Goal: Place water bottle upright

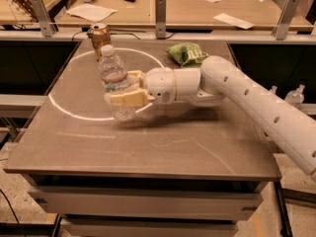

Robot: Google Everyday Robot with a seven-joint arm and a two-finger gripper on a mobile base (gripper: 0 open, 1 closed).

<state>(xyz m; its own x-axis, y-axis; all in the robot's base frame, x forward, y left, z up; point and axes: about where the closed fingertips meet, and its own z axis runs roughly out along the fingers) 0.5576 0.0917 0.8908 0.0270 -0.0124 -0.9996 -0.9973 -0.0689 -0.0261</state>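
Observation:
The water bottle (114,78) is a clear ribbed plastic bottle with a white cap and a white label band. It stands nearly upright on the grey table (148,147), left of centre, its cap tilted slightly to the left. My gripper (124,90) reaches in from the right on the white arm (237,90). Its tan fingers (126,99) are opening around the bottle's lower half. The bottle's base sits at or just above the tabletop.
A gold-brown drink can (100,37) stands just behind the bottle at the back left. A green chip bag (188,53) lies at the back, right of centre. A white circle line (64,110) is marked on the table. Small clear bottles (296,94) stand off the right edge.

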